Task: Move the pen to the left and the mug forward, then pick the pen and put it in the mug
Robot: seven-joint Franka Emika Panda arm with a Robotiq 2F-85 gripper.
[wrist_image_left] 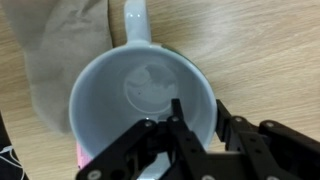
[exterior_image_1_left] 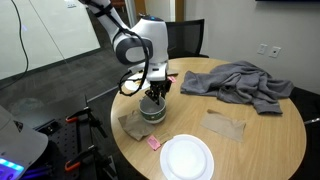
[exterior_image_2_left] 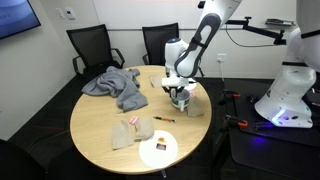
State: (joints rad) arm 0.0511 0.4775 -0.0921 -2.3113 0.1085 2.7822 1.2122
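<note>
In an exterior view the claw [exterior_image_1_left: 153, 92] hangs straight down onto the mug [exterior_image_1_left: 152, 110], which sits near the counter's [exterior_image_1_left: 262, 140] edge on the arm's side. The mug is squat and off-white with a darker lower band. One white plate [exterior_image_1_left: 187, 157], one grey cloth [exterior_image_1_left: 236, 82] and one pink scrap [exterior_image_1_left: 153, 144] lie apart from it.

In an exterior view from the opposite side, the claw [exterior_image_2_left: 180, 86] again meets the mug [exterior_image_2_left: 181, 98] from above. The single pen [exterior_image_2_left: 163, 119], a thin orange-red stick, lies flat on the counter [exterior_image_2_left: 95, 125] between mug and plate [exterior_image_2_left: 157, 151], well clear of the claw. Beige napkins [exterior_image_2_left: 125, 134] show here, one beside the mug.

In the wrist view the mug [wrist_image_left: 140, 90] is seen from above, its handle pointing up-frame. The claw [wrist_image_left: 200, 108] straddles the rim, one finger inside and one outside; I cannot tell whether they pinch the wall.
</note>
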